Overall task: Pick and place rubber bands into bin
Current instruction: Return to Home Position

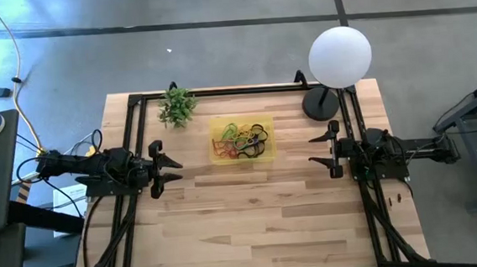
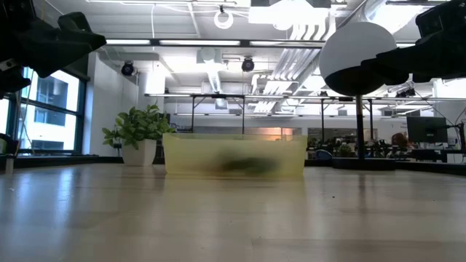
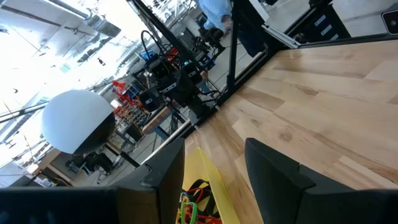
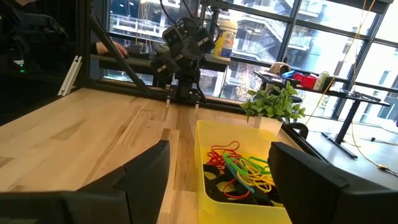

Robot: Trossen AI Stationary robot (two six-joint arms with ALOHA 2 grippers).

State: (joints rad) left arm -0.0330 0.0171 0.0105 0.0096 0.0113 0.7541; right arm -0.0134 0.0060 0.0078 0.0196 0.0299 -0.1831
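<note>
Both arms parked at the sides, nothing in hand.

- Left gripper (image 1: 174, 169): over the table's left edge, about halfway along it, pointing inward. Jaws spread, nothing between them in the left wrist view.
- Right gripper (image 1: 315, 151): mirror pose over the right edge. Jaws spread and empty.
- Rubber bands (image 1: 243, 140): a tangled pile of red, green, yellow, orange and black inside the yellow bin (image 1: 216, 156). I can't spot any on the bare table (image 1: 253, 217) from above, though a thin one could be missed.
- The bin sits centred near the back edge, between the potted plant (image 1: 177, 107) toward the back-left corner and the globe lamp (image 1: 340, 56) at the back-right corner.

Looks like sorting is finished and both arms are already at rest. To rest cleanly:

- Leave the jaws apart. There's nothing to hold, and closing gains nothing.
- Keep each arm on its own side, not across the middle, so nothing clips the bin wall and shifts it.
- Stay raised. The low view shows both grippers well above the surface.
- Right arm has the tighter margin: the lamp base (image 1: 321, 104) is near its wrist, toward the back. Keep it still, with no swing backward.
- Left arm is well apart from the plant.
</note>
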